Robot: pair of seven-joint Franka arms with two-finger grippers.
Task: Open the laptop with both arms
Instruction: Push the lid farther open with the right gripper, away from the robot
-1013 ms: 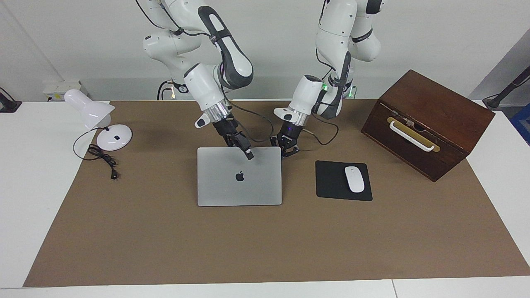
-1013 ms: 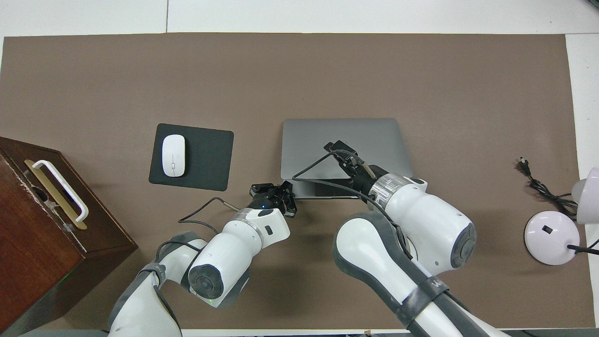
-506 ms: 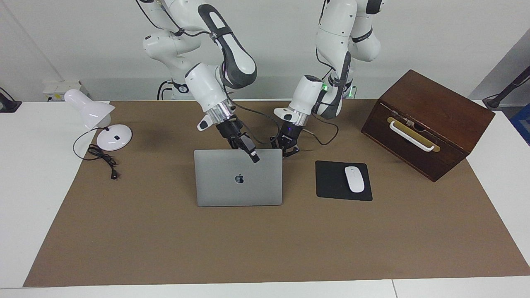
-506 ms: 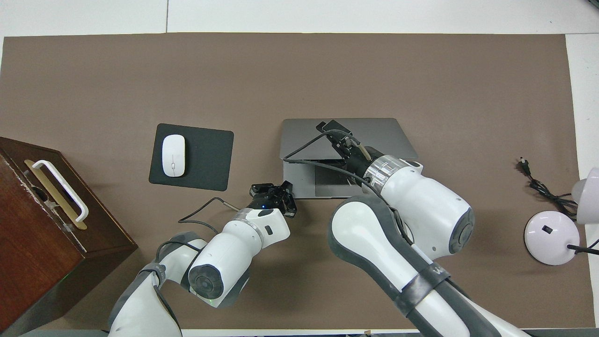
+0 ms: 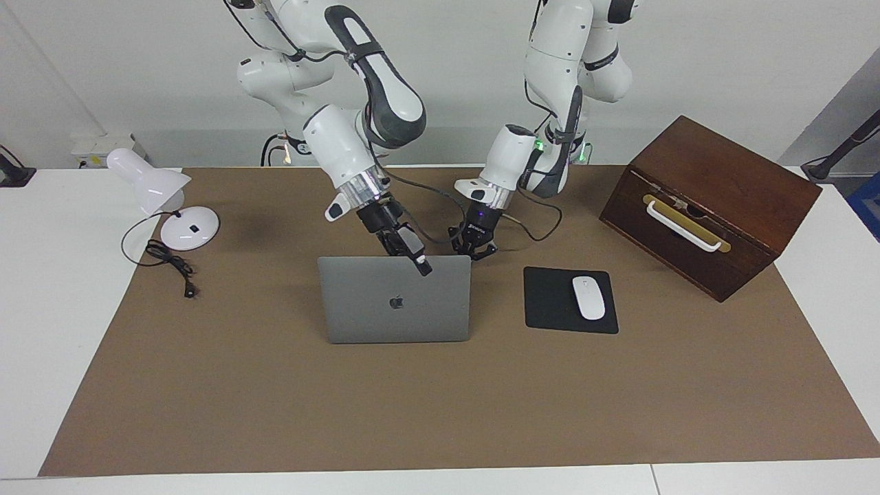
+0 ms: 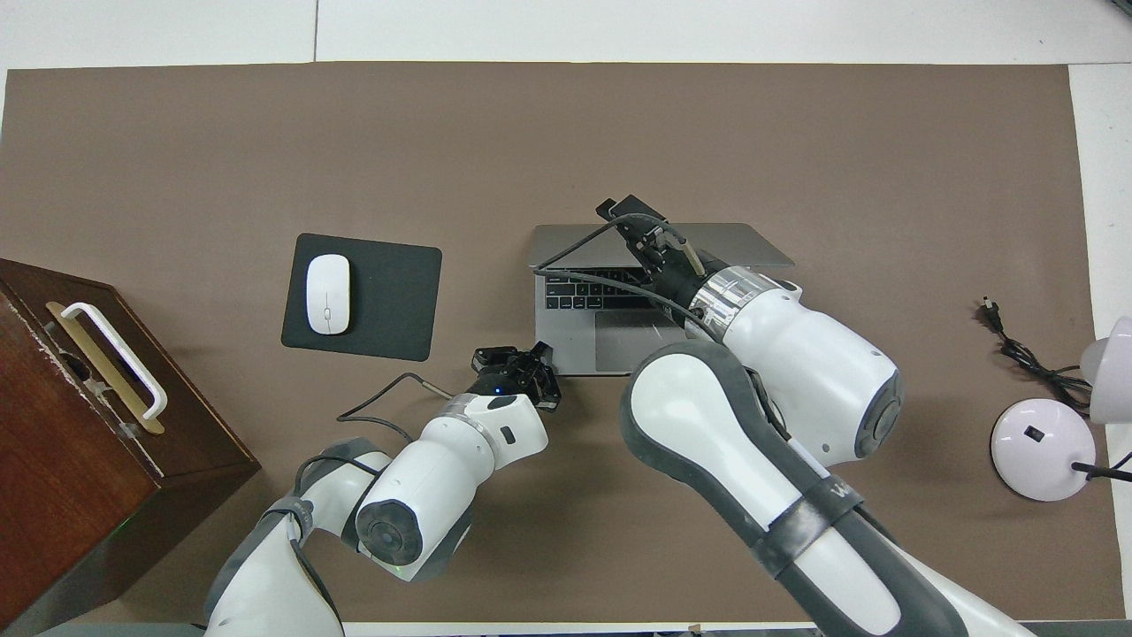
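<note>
Fingers of my right gripper (image 5: 421,265) lift the top edge of the laptop (image 5: 395,302) lid, which stands half raised. My left gripper (image 5: 474,249) presses the base corner; its opening I cannot tell.

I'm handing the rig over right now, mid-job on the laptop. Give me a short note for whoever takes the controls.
Right claw: at the lid's top edge, lifting it.
Left claw: at the base's corner nearest the robots, toward the mouse pad; looks to be steadying it.
Laptop: mid-table, lid raised steeply, keyboard and trackpad showing from overhead.
Done: lid partly open.
Left: swing the lid fully open, then withdraw both claws.
</note>
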